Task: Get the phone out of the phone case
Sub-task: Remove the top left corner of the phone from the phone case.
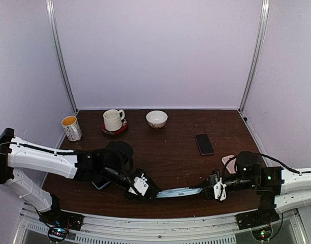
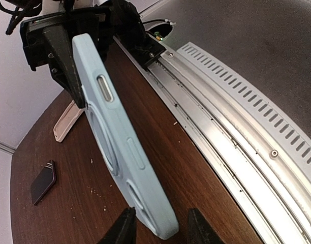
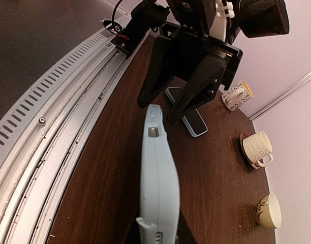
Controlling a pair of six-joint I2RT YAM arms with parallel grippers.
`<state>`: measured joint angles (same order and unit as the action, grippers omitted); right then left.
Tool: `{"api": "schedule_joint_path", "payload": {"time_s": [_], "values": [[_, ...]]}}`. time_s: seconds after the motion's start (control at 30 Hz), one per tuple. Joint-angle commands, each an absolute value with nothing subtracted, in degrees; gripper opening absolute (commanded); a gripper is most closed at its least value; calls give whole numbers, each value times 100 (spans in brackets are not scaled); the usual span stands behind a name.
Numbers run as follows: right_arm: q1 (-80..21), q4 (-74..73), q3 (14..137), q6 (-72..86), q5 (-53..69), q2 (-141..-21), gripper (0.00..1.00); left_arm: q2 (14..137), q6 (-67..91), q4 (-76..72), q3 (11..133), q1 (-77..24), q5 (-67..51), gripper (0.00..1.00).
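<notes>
A light blue phone case [image 1: 178, 192] is held in the air near the table's front edge, stretched between my two grippers. My right gripper [image 1: 212, 191] is shut on its right end, seen in the right wrist view [image 3: 158, 236] with the case [image 3: 158, 173] bulging slightly. My left gripper [image 1: 149, 191] is open around the left end. In the left wrist view [image 2: 158, 216] one finger touches the case [image 2: 120, 137] and the other stands apart. I cannot tell whether a phone is inside. A black phone [image 1: 204, 144] lies flat at the right.
A pink case [image 1: 228, 161] lies by the right arm. Another phone-like slab [image 3: 188, 119] lies behind the left gripper. Two mugs [image 1: 70, 127] [image 1: 113, 120] and a bowl [image 1: 156, 119] stand along the back. A metal rail [image 2: 237, 152] runs along the table's front edge.
</notes>
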<state>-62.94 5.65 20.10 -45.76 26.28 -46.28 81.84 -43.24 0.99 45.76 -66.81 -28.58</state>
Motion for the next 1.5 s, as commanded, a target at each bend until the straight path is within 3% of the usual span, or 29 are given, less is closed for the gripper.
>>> {"api": "schedule_joint_path", "payload": {"time_s": [0.0, 0.6, 1.47], "values": [[-6384, 952, 2065, -4647, 2500, -4544, 0, 8343, -4633, 336, 4857, -6649, -3074, 36], [-6607, 892, 2004, -4852, 2307, -4542, 0, 8805, -5212, 1433, 5546, -6653, -3171, 21], [-7324, 726, 2012, -5311, 1551, -4857, 0, 9943, -6303, 3688, 7274, -6643, -3712, 18]]}}
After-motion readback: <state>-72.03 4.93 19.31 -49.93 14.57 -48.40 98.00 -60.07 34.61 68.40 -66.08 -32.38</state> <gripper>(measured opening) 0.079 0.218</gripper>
